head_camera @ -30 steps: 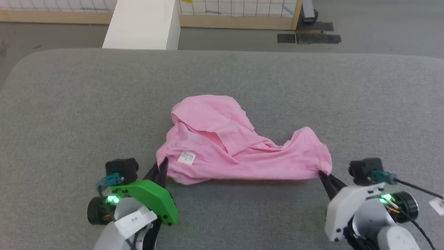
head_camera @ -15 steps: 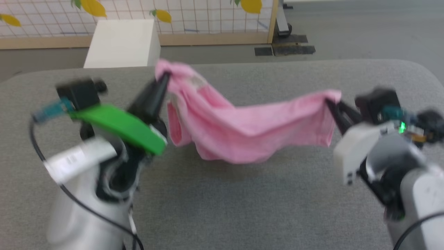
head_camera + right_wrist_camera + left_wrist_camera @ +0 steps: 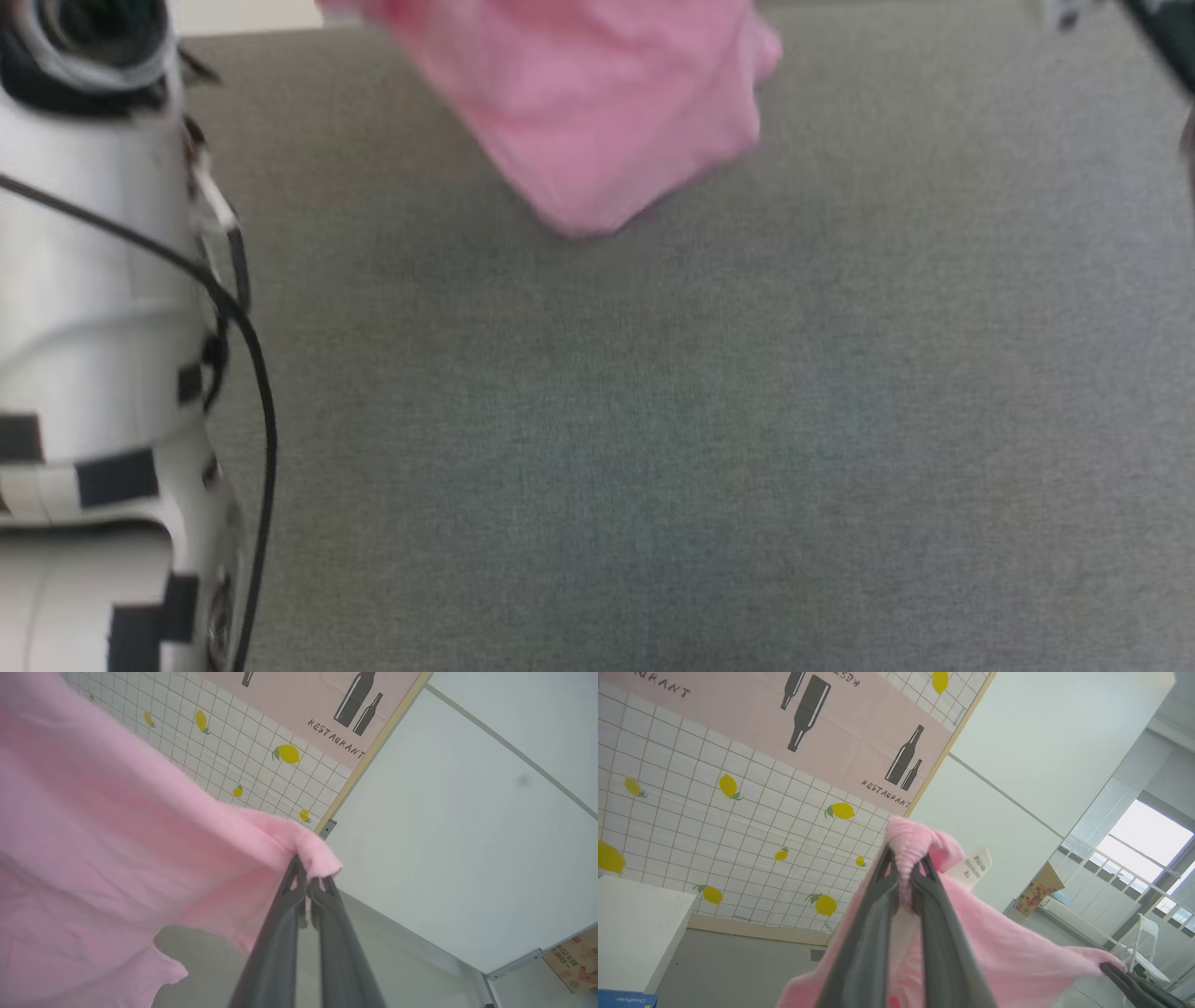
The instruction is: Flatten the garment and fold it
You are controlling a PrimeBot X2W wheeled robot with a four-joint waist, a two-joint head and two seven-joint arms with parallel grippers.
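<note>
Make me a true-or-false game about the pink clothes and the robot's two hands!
1. The left hand is pinching the pink garment. True.
2. The right hand is holding nothing. False: it is shut on an edge of the garment.
3. The garment is spread flat on the grey table. False: it hangs bunched from both hands, above the table.
4. A small white label sticks out close to the left hand. True.
5. The tiled wall has red apples on it. False: it has yellow lemons.
</note>
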